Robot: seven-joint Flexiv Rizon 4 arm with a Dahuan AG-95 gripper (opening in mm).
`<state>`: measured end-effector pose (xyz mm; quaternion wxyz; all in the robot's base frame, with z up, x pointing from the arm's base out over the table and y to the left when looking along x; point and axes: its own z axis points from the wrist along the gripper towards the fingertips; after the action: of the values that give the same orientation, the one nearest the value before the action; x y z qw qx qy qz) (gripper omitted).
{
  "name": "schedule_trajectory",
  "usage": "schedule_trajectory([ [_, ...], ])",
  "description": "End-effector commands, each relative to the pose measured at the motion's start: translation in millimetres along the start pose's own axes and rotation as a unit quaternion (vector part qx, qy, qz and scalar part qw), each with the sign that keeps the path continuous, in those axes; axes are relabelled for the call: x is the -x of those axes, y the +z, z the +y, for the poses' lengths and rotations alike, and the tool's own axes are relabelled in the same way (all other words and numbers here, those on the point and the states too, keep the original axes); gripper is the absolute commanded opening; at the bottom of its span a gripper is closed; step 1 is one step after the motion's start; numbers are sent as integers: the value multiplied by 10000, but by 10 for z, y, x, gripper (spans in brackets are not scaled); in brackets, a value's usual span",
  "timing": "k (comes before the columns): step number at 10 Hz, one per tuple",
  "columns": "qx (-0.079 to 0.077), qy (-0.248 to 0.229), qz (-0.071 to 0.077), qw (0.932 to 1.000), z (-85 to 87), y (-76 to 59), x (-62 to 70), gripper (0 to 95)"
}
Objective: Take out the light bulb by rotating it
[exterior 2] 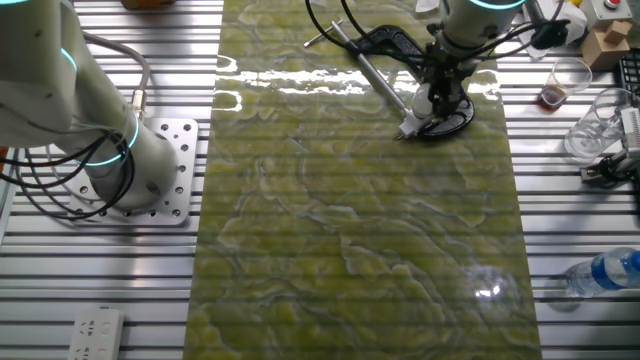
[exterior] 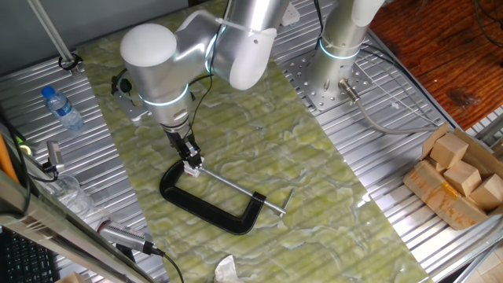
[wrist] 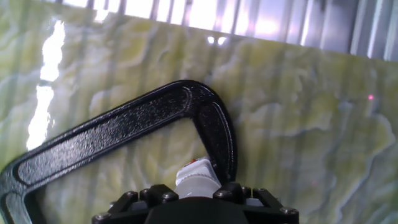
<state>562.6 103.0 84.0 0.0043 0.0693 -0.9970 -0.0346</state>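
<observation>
A black C-clamp lies on the green marbled mat, its screw rod pointing right. A small boxy white socket fitting sits at the clamp's upper end. My gripper reaches down right over it. In the hand view the fingers flank a small white frosted light bulb and close on it, with the clamp's curve just beyond. In the other fixed view the bulb shows white between the fingers, above the fitting. The bulb's lower part is hidden by the hand.
A second arm's base stands at the mat's far side. A water bottle lies at the left, a cardboard box of wooden blocks at the right, a crumpled paper scrap at the front edge. A plastic cup stands beside the mat.
</observation>
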Motion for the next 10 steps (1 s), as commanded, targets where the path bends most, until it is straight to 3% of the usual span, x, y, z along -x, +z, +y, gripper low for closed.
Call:
schedule_trajectory([
  [1, 11, 26, -12, 10000, -21, 4, 1, 570],
  [5, 13, 147, -28, 9999, -22, 15, 2, 570],
  [10, 15, 687, -55, 9976, -23, 21, 2, 570],
])
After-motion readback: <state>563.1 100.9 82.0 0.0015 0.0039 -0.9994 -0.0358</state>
